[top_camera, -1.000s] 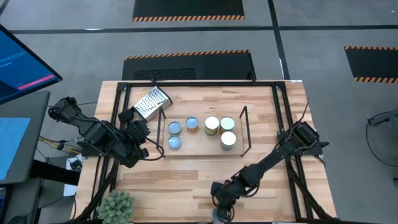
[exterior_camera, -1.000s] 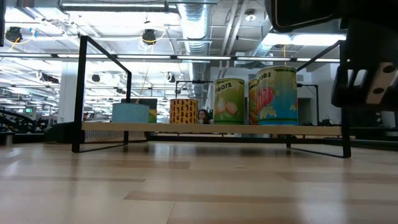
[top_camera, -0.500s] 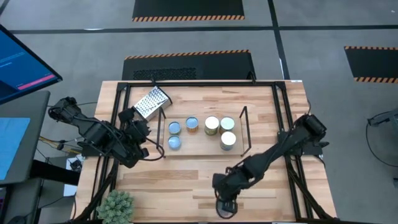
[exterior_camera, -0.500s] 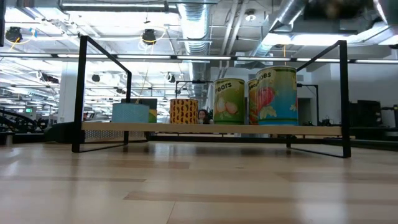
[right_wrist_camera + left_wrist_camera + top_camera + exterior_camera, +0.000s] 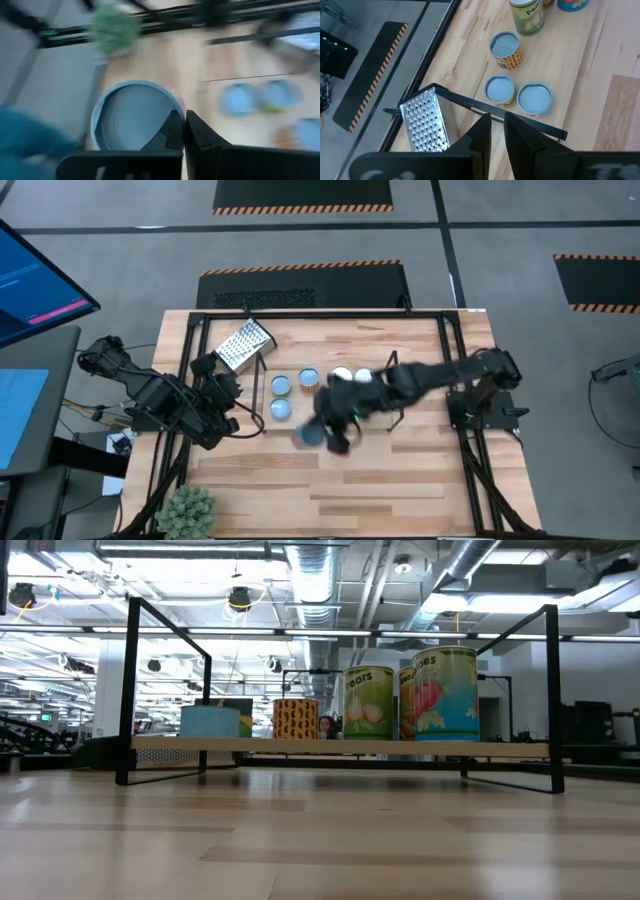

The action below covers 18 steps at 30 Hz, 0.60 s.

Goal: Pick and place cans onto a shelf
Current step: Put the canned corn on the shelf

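Observation:
My right gripper (image 5: 330, 436) reaches across the shelf's near edge and is shut on a blue-lidded can (image 5: 307, 435), which fills the blurred right wrist view (image 5: 132, 125). The shelf (image 5: 262, 395) is a black wire frame over a light board (image 5: 340, 747). Several cans stand upright on it: two low blue-lidded ones (image 5: 281, 386) (image 5: 281, 410), one with a spotted orange side (image 5: 295, 718), and taller pale-lidded ones (image 5: 342, 375) partly hidden under the arm. My left gripper (image 5: 226, 396) waits slightly open at the shelf's left end, its fingers showing in the left wrist view (image 5: 498, 131). My right gripper has the can at the edge of its lid, by the rim (image 5: 167, 117), on the side toward the table's right. The fingers (image 5: 200, 135) stand close together there. Blur hides the kind of hold. The can does not show in the low view, so it is lifted clear.
A perforated metal grater (image 5: 243, 345) lies at the shelf's far left corner, just ahead of my left gripper (image 5: 427, 125). A small green plant (image 5: 187, 510) stands at the table's near left corner. Bare wood lies between the shelf and the table's near edge.
My right gripper has swung fast from the table's near edge up toward the far and left, to the shelf's near edge, carrying the blue-lidded can. Its arm now lies across the shelf's right half. It has left the low view.

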Motion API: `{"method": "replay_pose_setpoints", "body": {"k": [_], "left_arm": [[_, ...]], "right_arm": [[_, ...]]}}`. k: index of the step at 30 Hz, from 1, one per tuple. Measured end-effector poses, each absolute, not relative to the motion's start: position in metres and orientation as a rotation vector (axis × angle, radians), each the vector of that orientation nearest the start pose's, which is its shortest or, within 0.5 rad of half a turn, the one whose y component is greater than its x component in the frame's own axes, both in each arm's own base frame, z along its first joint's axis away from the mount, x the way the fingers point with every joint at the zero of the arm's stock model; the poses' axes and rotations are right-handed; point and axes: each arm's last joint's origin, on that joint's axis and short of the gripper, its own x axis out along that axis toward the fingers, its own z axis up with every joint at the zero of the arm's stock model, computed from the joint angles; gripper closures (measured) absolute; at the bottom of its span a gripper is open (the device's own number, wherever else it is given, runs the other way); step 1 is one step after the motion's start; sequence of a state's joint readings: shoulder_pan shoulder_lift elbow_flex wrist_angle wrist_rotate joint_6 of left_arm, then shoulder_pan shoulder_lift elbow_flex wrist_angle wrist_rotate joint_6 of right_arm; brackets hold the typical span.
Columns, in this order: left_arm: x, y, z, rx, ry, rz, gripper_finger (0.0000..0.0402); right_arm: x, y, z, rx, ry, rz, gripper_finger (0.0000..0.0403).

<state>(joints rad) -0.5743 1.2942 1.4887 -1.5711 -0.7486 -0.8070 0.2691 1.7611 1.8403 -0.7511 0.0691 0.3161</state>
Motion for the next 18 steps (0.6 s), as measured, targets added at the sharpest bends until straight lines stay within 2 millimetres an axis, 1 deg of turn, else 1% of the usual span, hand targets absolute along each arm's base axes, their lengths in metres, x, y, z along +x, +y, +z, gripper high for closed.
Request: {"method": "replay_pose_setpoints", "body": {"k": [4, 6, 8, 10, 13, 15, 18], "left_arm": [[0.173, -0.089, 0.376, 0.114, 0.910, 0.545, 0.0359], [0.173, -0.089, 0.376, 0.110, 0.909, 0.547, 0.0359], [0.173, -0.089, 0.376, 0.099, 0.906, 0.552, 0.0359], [0.173, -0.089, 0.376, 0.093, 0.904, 0.556, 0.0359], [0.173, -0.089, 0.376, 0.092, 0.904, 0.556, 0.0359], [0.173, -0.089, 0.376, 0.091, 0.903, 0.556, 0.0359], [0.173, -0.089, 0.376, 0.090, 0.902, 0.558, 0.0359]], "right_arm": [[0.391, 0.065, 0.376, 0.109, 0.661, 0.017, 0.0398], [0.398, 0.050, 0.368, 0.097, 0.683, -0.014, 0.0398], [0.405, 0.037, 0.356, 0.101, 0.736, -0.050, 0.0397], [0.408, 0.026, 0.340, 0.102, 0.828, -0.083, 0.0397], [0.416, 0.019, 0.319, 0.101, 0.911, -0.107, 0.0398], [0.419, 0.020, 0.306, 0.091, 0.976, -0.106, 0.0398], [0.425, 0.021, 0.294, 0.080, 1.011, -0.091, 0.0396]]}}
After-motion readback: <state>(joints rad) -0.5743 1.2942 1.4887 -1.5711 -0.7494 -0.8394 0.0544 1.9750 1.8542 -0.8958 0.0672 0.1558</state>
